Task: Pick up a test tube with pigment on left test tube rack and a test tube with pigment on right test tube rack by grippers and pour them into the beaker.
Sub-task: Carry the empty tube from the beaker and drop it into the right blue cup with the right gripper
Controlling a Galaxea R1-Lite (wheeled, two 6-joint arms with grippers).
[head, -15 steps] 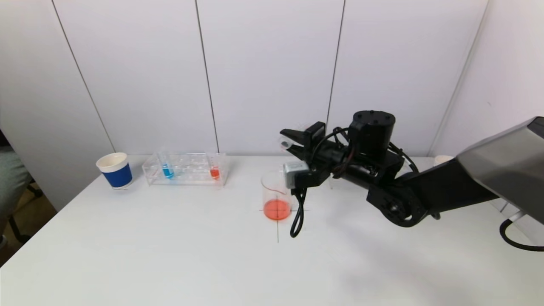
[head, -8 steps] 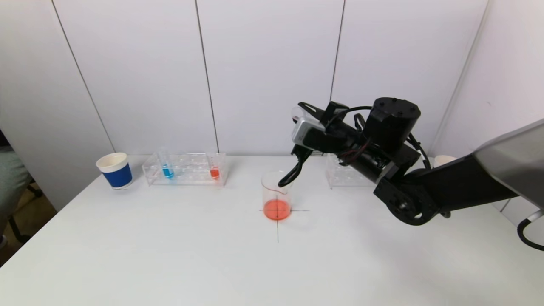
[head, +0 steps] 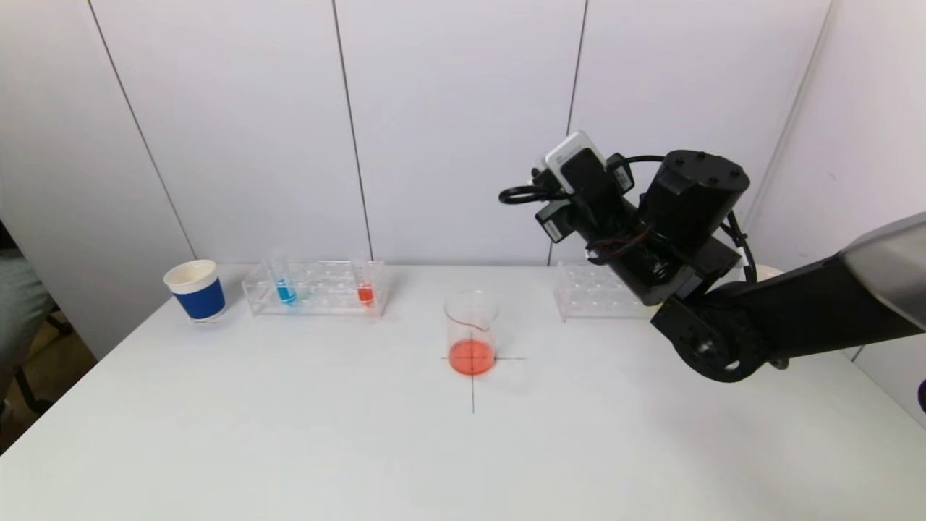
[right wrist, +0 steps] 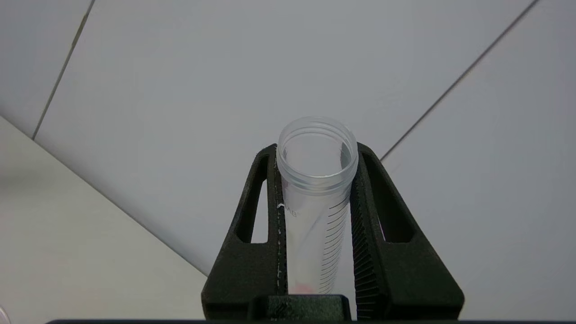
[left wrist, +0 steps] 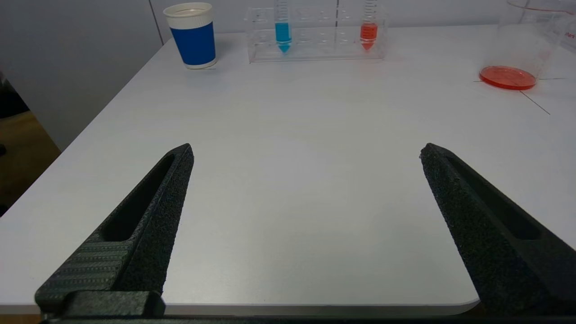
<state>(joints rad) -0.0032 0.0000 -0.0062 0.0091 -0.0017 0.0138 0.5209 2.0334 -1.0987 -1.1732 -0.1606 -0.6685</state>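
Note:
The glass beaker (head: 471, 333) stands mid-table on a cross mark with orange liquid in its bottom. My right gripper (right wrist: 315, 155) is shut on a clear test tube (right wrist: 315, 211) that holds only a pink trace at its base. The right wrist (head: 600, 210) hangs high above the right rack (head: 600, 298), right of the beaker. The left rack (head: 318, 288) holds a blue-pigment tube (head: 283, 286) and an orange-pigment tube (head: 365, 289). My left gripper (left wrist: 307, 148) is open over the table's near edge with nothing between its fingers; it is out of the head view.
A blue-and-white paper cup (head: 195, 289) stands left of the left rack. A second cup's rim (head: 759, 272) shows behind the right arm. The wall runs close behind both racks.
My right gripper lifted away from over the beaker, moving up and to the right while turning the emptied tube back from its tilt. The left gripper stayed open.

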